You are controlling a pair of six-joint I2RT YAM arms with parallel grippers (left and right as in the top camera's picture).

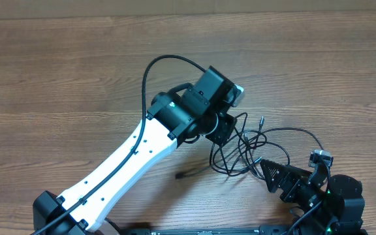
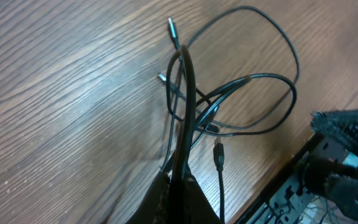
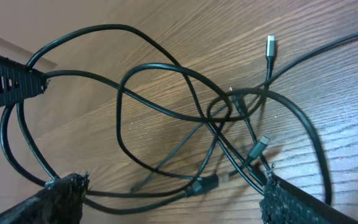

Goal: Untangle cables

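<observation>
Loose black cables [image 1: 247,147] are pictured in a tangle held up above the wooden table [image 1: 77,78], near its front edge. One strand is pinched in the left gripper [image 2: 178,190], whose jaws are fully closed, and it is seen bending in a slack loop in the left wrist view. Whether a second strand is caught with it cannot be told. The right gripper [image 3: 173,183] is held wide open just beside the tangle. Its fingers [image 3: 55,202] are set to either side of several loops, with nothing clamped between them. From overhead, the left gripper is hidden beneath the left arm's wrist [image 1: 207,98], and the black right arm [image 1: 335,196] is cut off by the lower edge. A silvery plug [image 3: 270,42] is shown clear of the knot. Other plug ends are lost among the crossing strands, and which cord passes over which is hard to make out.
</observation>
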